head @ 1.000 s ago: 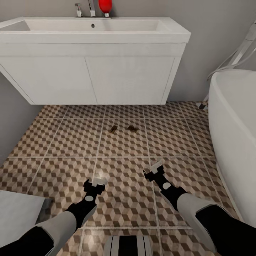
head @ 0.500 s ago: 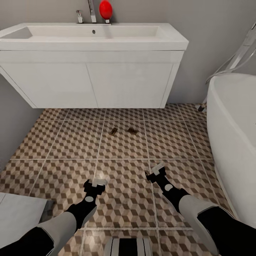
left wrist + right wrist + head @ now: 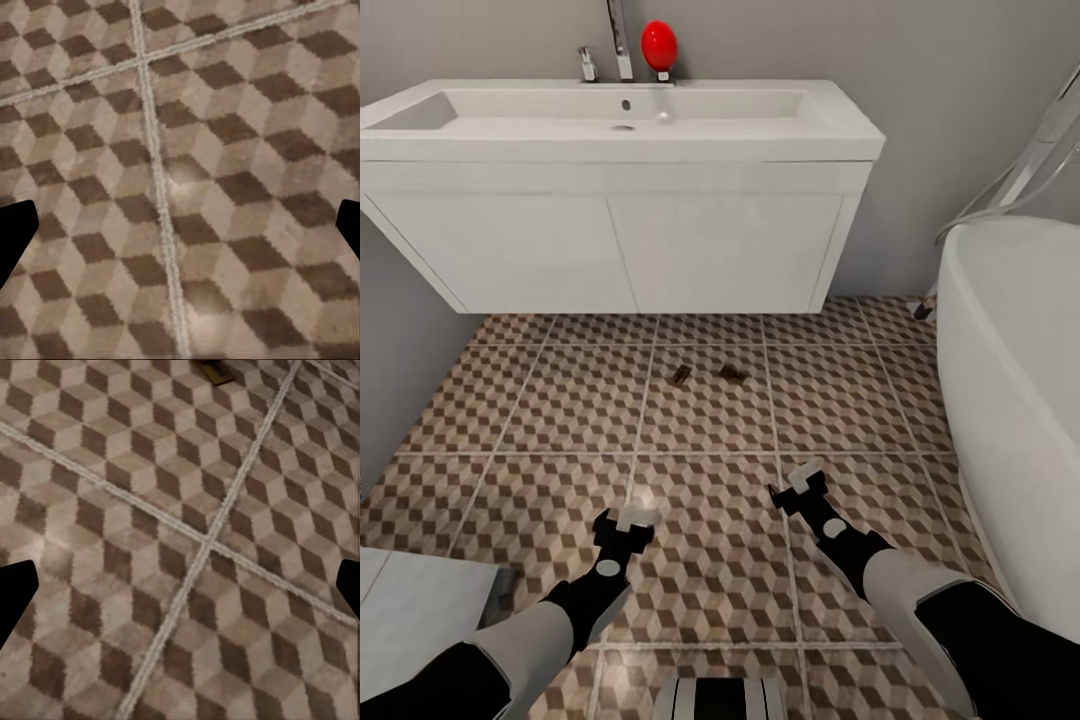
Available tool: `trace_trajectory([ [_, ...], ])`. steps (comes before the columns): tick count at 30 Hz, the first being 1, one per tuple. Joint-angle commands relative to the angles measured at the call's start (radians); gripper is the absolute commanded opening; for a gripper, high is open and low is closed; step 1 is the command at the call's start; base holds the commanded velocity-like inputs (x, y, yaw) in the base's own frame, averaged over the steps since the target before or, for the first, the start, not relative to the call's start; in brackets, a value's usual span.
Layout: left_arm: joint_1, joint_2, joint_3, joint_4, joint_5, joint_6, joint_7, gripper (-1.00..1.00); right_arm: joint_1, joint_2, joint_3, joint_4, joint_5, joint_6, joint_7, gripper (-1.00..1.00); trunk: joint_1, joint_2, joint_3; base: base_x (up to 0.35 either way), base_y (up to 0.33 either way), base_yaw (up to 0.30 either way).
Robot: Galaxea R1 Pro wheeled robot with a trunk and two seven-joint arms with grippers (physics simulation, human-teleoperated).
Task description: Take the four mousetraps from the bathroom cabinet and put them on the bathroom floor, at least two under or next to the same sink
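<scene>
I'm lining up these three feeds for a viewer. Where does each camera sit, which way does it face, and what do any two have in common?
Head view: on the robot's head, looking forward and down at the sink, the tiled bathroom floor, two mousetraps and the bathtub; both arms show, with the left pincer and right pincer.
Left wrist view: near the left pincer, facing down at the floor tiles; dark fingertips at the edges.
Right wrist view: near the right pincer, facing the floor, a mousetrap at the frame edge.
Shared: all show the cube-pattern floor.
</scene>
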Motion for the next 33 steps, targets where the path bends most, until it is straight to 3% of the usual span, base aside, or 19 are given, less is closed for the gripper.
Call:
trace_trajectory([
  [1, 0.0, 0.0, -0.009, 0.004, 0.009, -0.004, 0.004, 1.0, 0.0, 0.0, 0.002, 0.002, 0.01, -0.002, -0.009, 1.0, -0.004, 0.007, 0.003, 0.0, 0.0, 0.0],
  [6, 0.007, 0.001, -0.009, 0.022, 0.009, -0.005, -0.016, 1.0, 0.01, 0.0, 0.002, 0.002, 0.01, -0.002, -0.009, 1.0, -0.023, 0.042, 0.018, 0.0, 0.0, 0.0],
  [11, 0.009, 0.011, -0.008, 0.036, 0.009, -0.005, -0.115, 1.0, 0.013, 0.0, 0.002, 0.002, 0.01, -0.002, -0.009, 1.0, -0.042, 0.077, 0.034, 0.0, 0.0, 0.0],
  [15, 0.01, 0.019, -0.007, 0.039, 0.009, -0.014, -0.159, 1.0, 0.013, -0.001, 0.002, 0.002, 0.01, -0.002, -0.009, 1.0, -0.058, 0.105, 0.047, 0.0, 0.0, 0.0],
  [18, 0.01, 0.022, -0.007, 0.048, 0.009, -0.06, -0.172, 1.0, 0.013, -0.001, 0.002, 0.002, 0.01, -0.002, -0.009, 1.0, -0.069, 0.126, 0.056, 0.0, 0.0, 0.0],
  [24, 0.01, 0.02, -0.007, 0.139, 0.01, -0.283, -0.178, 1.0, 0.015, -0.001, 0.002, 0.002, 0.011, -0.002, -0.009, 1.0, -0.092, 0.168, 0.075, 0.0, 0.0, 0.0],
  [28, 0.01, 0.019, -0.007, 0.168, 0.01, -0.336, -0.178, 1.0, 0.018, -0.001, 0.002, 0.002, 0.011, -0.002, -0.009, 1.0, -0.108, 0.196, 0.087, 0.0, 0.0, 0.0],
  [33, 0.01, 0.018, -0.007, 0.181, 0.01, -0.356, -0.178, 1.0, 0.021, -0.001, 0.002, 0.002, 0.011, -0.002, -0.009, 1.0, -0.127, 0.231, 0.103, 0.0, 0.0, 0.0],
])
